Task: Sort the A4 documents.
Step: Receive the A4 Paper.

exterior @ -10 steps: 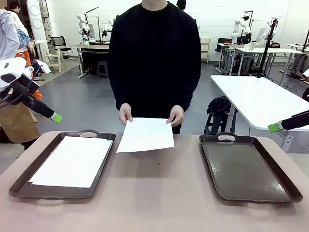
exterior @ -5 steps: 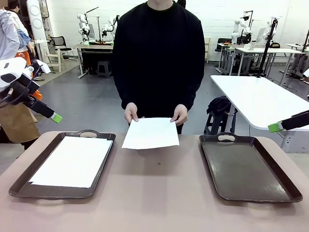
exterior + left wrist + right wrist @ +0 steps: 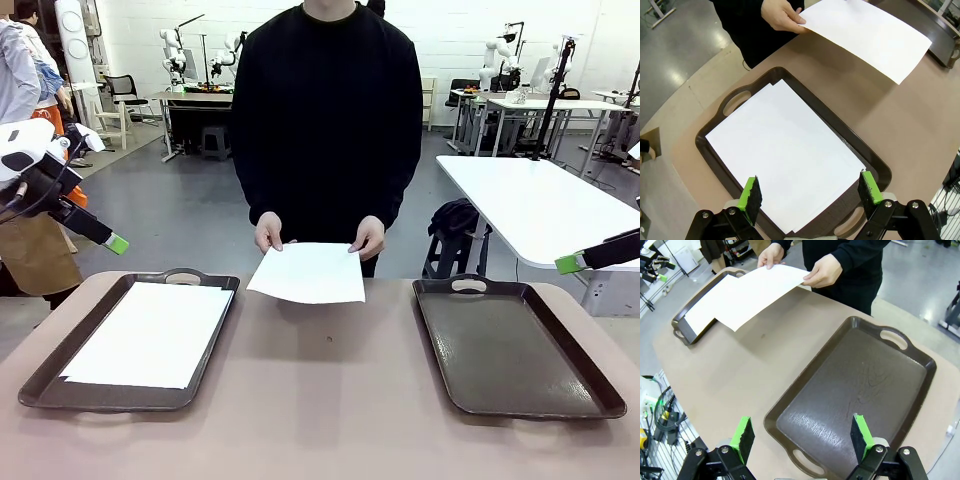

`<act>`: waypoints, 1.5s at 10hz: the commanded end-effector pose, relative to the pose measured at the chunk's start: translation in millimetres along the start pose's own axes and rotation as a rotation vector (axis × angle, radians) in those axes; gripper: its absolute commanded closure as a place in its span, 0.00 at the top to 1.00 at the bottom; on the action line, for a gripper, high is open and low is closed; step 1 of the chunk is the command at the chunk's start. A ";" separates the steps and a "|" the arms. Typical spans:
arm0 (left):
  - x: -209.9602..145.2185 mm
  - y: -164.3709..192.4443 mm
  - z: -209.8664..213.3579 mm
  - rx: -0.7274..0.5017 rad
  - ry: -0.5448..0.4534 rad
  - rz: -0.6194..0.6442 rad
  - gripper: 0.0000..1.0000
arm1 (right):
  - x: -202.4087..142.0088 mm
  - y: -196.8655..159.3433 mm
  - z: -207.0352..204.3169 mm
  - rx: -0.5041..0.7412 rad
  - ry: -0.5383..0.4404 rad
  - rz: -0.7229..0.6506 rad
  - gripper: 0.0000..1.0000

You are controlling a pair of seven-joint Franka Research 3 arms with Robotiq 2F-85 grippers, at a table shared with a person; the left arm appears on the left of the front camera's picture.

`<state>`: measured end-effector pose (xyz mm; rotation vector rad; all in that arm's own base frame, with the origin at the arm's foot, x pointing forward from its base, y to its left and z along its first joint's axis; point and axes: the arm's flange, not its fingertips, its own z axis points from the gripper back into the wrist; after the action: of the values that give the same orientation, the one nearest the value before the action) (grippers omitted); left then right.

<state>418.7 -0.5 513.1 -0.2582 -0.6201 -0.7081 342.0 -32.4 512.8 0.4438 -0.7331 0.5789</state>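
Note:
A person at the far side holds one white A4 document (image 3: 308,273) in both hands just above the table's far edge, between the two trays; the same sheet (image 3: 867,35) (image 3: 757,292) shows in both wrist views. More white A4 documents (image 3: 152,333) (image 3: 782,150) lie stacked in the left brown tray (image 3: 215,345). The right brown tray (image 3: 505,345) (image 3: 860,385) holds nothing. My left gripper (image 3: 809,196) hangs open high above the left tray. My right gripper (image 3: 801,435) hangs open above the near end of the right tray. One green fingertip of each (image 3: 117,243) (image 3: 569,263) shows at the picture's sides.
The tan table (image 3: 330,400) lies bare between the trays. A white table (image 3: 540,200) and a black stool (image 3: 455,235) stand behind at right. Other people (image 3: 25,70) stand at far left.
The person has raised the sheet slightly and tilted it, its near edge shifting a little right. Neither arm has moved.

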 end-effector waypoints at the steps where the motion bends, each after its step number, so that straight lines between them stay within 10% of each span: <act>1: -0.3 0.7 1.9 0.008 0.000 0.000 1.00 | 0.0 -0.7 -3.0 0.023 -0.010 -0.001 1.00; 15: -0.3 0.7 1.9 0.008 0.000 0.000 1.00 | 0.0 -0.7 -3.0 0.023 -0.010 -0.001 1.00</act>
<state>418.7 -0.5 513.1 -0.2582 -0.6201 -0.7082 342.0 -32.4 512.8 0.4438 -0.7330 0.5789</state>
